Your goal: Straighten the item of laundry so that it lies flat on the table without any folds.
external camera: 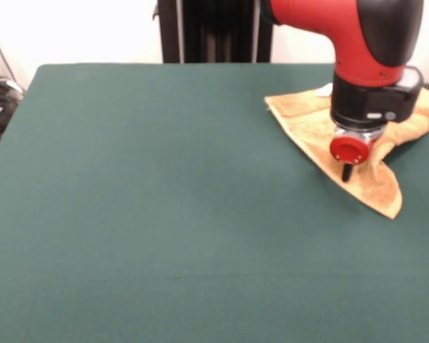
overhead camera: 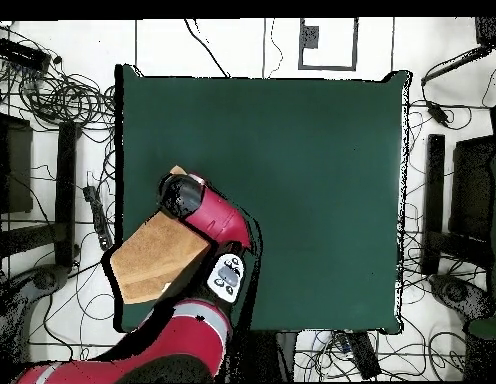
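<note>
The item of laundry is an orange-yellow towel lying at the far right of the green table. It is folded over itself into a rough triangle whose point reaches toward the near side. A small white bit shows at its far edge. My gripper hangs under the red and black wrist and comes down onto the towel near a raised fold. In the overhead view the towel lies by the table's left edge, and the arm covers its right part and the gripper.
The towel reaches the table's side edge. Cables and black stands surround the table on the floor. A black post rises behind the far edge.
</note>
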### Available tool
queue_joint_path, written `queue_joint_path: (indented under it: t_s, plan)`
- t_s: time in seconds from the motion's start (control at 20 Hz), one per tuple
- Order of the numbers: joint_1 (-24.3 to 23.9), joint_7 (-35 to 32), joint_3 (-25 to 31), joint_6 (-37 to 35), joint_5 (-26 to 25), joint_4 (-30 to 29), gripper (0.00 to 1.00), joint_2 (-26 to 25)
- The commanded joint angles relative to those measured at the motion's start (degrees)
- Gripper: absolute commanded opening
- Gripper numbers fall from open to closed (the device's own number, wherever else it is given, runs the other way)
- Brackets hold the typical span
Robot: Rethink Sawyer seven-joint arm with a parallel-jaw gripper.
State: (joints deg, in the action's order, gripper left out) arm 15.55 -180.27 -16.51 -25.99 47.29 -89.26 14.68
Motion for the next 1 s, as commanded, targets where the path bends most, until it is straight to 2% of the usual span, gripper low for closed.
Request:
queue_joint_path:
  t_s: [0.05,0.2,0.35,0.65,0.75,0.9,0.95,1.0]
  plan:
    - [-2.5,-3.9,-3.2,-12.4,-7.7,-1.4,0.00,2.3]
    - [-2.9,-4.4,-5.3,-17.6,-10.8,-1.6,0.00,6.1]
    - [-3.4,-4.5,-5.3,-17.8,-12.4,-2.2,0.00,7.6]
    - [-5.5,-4.4,-0.8,-9.2,-11.7,-2.5,0.00,4.2]
    - [-4.6,-6.5,-1.2,-8.0,-11.6,-1.7,0.00,2.7]
    - [-3.6,-6.2,-2.9,-9.5,-13.7,0.0,0.00,1.8]
    - [-3.1,-6.4,-3.6,-9.8,-14.3,0.7,1.00,1.4]
    - [-3.6,-5.4,-2.9,-10.3,-14.5,0.5,1.00,1.8]
